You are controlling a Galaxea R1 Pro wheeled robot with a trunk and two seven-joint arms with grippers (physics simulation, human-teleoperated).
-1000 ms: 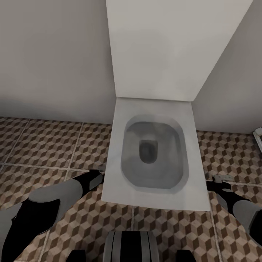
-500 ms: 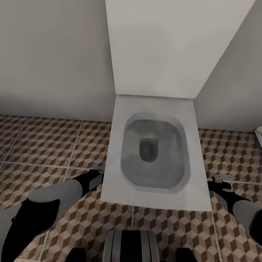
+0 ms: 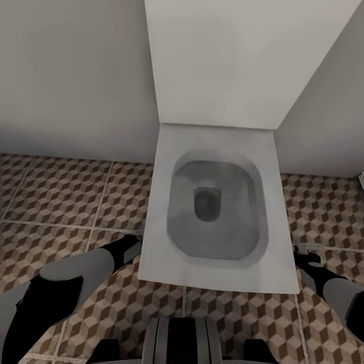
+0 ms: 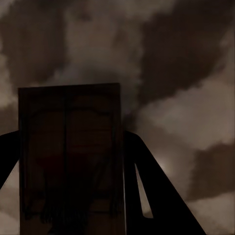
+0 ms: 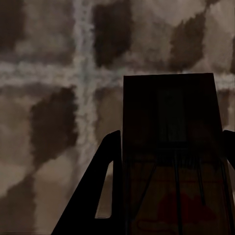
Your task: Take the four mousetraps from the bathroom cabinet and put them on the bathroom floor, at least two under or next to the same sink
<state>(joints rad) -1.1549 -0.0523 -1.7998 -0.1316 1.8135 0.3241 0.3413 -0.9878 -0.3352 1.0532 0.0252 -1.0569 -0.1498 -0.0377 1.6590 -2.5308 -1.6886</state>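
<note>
Right now the robot stands facing a toilet (image 3: 217,207), a squared white bowl with a raised lid against a plain grey wall. Each gripper is pinching a mousetrap: the left gripper (image 4: 73,215) holds one mousetrap (image 4: 71,152), a flat brown wooden rectangle with thin dark wire on it, and the right gripper (image 5: 169,215) holds another (image 5: 171,147) of the same make. Both hang low over the bathroom floor (image 3: 60,197), to the left and right of the bowl. I'd judge two traps fetched but not yet set down, with the sink still to be reached and two more to collect. The floor is hard square tile, printed with brown and beige cubes, pale grout between.
</note>
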